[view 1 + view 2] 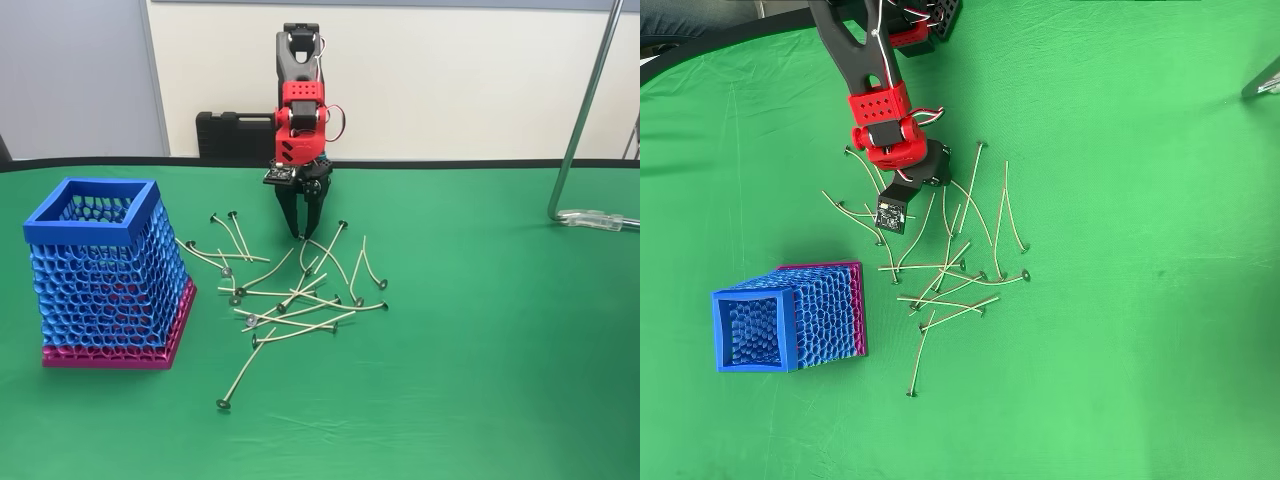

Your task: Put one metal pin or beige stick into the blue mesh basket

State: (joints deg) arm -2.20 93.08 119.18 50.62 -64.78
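Note:
The blue mesh basket (pixel 100 275) (pixel 790 315) stands upright on its pink base at the left of the green table. Several beige sticks with metal discs (pixel 290 300) (pixel 950 285) lie scattered in a loose pile to its right. My red and black gripper (pixel 299 234) points straight down over the rear edge of the pile. Its black fingers (pixel 290 210) stand a narrow gap apart, tips at table level beside a stick (pixel 325 250), with nothing visibly held. In the overhead view the wrist (pixel 902 150) and camera board hide the fingertips.
A black case (pixel 235 135) sits behind the table by the wall. A metal stand's foot (pixel 595 215) rests at the right rear. Open green cloth lies in front and to the right of the pile.

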